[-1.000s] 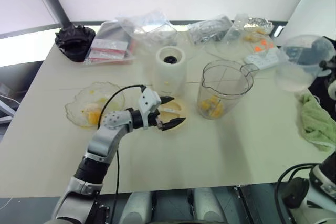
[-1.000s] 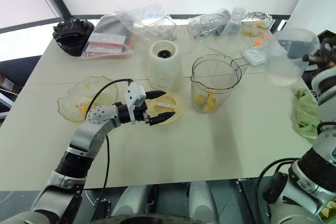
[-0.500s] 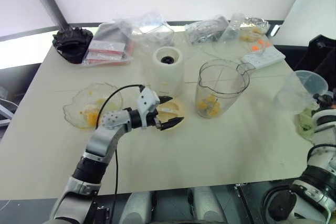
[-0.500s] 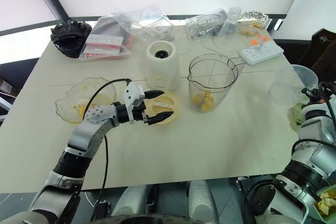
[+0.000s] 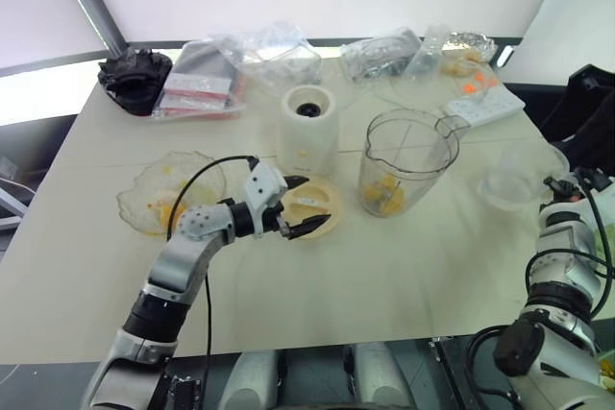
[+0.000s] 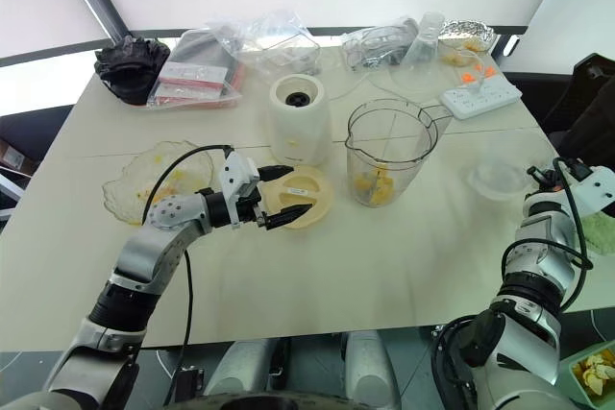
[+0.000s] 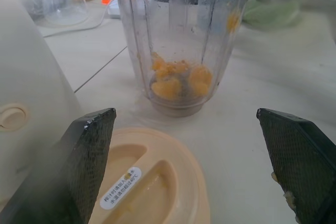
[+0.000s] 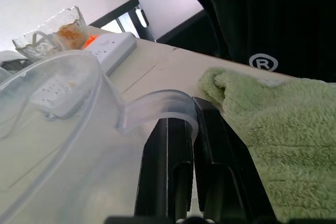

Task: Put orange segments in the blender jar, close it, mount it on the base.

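Blender jar (image 5: 406, 162) upright mid-desk (image 5: 384, 266) holding orange segments (image 5: 386, 196); left end effector (image 5: 296, 205) spread wide well above cream lid (image 5: 313, 206); right end effector (image 8: 191, 124) pinched on clear cup's handle (image 8: 160, 109), far right.

One blender jar (image 5: 407, 162), one white base (image 5: 308, 130), one cream lid (image 5: 312, 207), one wavy-edged glass bowl (image 5: 169, 189), one power strip (image 5: 484, 105), two grippers.
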